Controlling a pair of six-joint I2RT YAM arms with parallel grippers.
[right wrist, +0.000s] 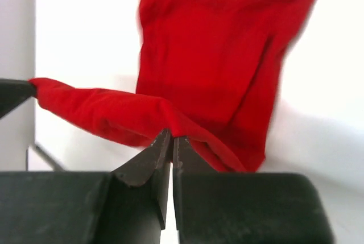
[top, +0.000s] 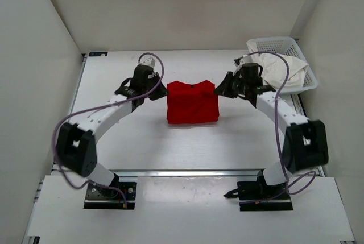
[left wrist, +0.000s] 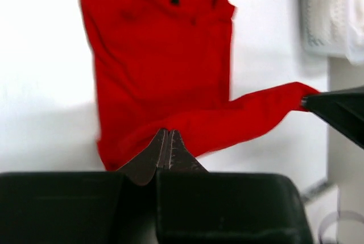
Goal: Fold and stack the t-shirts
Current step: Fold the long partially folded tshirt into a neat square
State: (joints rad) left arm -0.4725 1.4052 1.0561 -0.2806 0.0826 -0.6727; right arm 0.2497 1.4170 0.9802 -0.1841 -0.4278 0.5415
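Note:
The red t-shirt [top: 192, 104] lies partly folded mid-table, its near edge held up between both grippers. My left gripper [top: 164, 91] is shut on the left corner of that edge. My right gripper [top: 217, 90] is shut on the right corner. In the left wrist view the jaws [left wrist: 168, 133] pinch red cloth [left wrist: 165, 67], and a strip of it runs right to the other gripper's fingertip [left wrist: 338, 110]. In the right wrist view the jaws [right wrist: 172, 137] pinch the shirt [right wrist: 210, 56] the same way. A white t-shirt [top: 284, 70] lies bunched in the basket.
A white mesh basket [top: 278, 42] stands at the back right corner, just behind the right arm. White walls close in the table on the left, back and right. Both arms' cables loop above their elbows.

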